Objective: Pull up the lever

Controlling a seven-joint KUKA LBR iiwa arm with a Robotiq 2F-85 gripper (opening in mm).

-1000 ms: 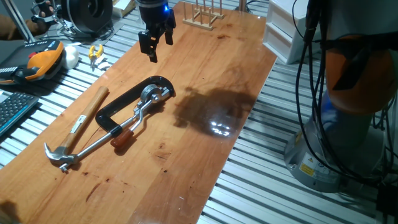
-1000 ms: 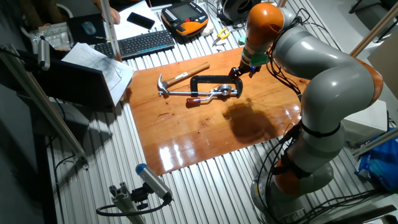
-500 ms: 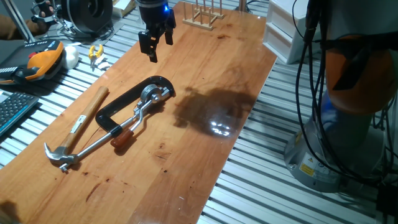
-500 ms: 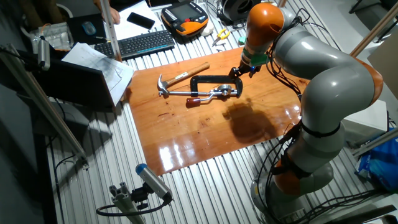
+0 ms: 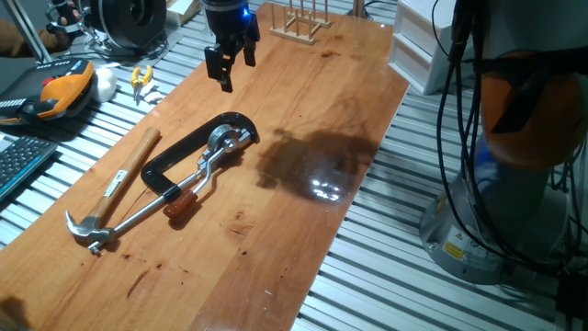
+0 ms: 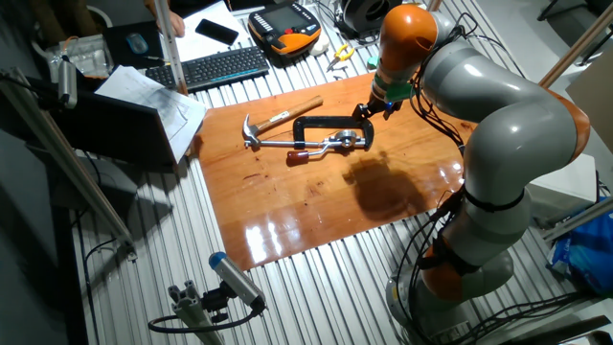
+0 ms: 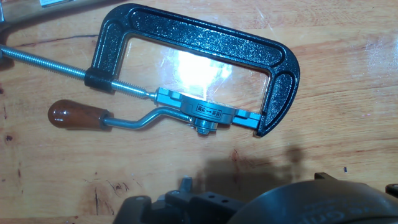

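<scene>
The lever [image 7: 134, 122] is a short silver arm with a reddish-brown tip [image 7: 73, 116]. It lies flat on the wooden table, hinged to a black C-shaped clamp [image 7: 193, 34]. In one fixed view the lever [image 5: 196, 180] points toward the near left and the clamp [image 5: 184, 144] lies beside it. My gripper [image 5: 231, 68] hangs open and empty above the table, beyond the clamp's curved end and apart from it. The other fixed view shows the gripper [image 6: 372, 108] just right of the clamp [image 6: 326, 122] and the lever [image 6: 319, 150]. In the hand view dark parts of my gripper show along the bottom edge.
A wooden-handled claw hammer [image 5: 121, 181] lies left of the clamp, beside its long steel rod [image 5: 138, 216]. A wooden rack [image 5: 299, 23] stands at the table's far end. Yellow pliers [image 5: 141, 81], an orange pendant [image 5: 57, 92] and a keyboard [image 6: 220, 65] lie off the board.
</scene>
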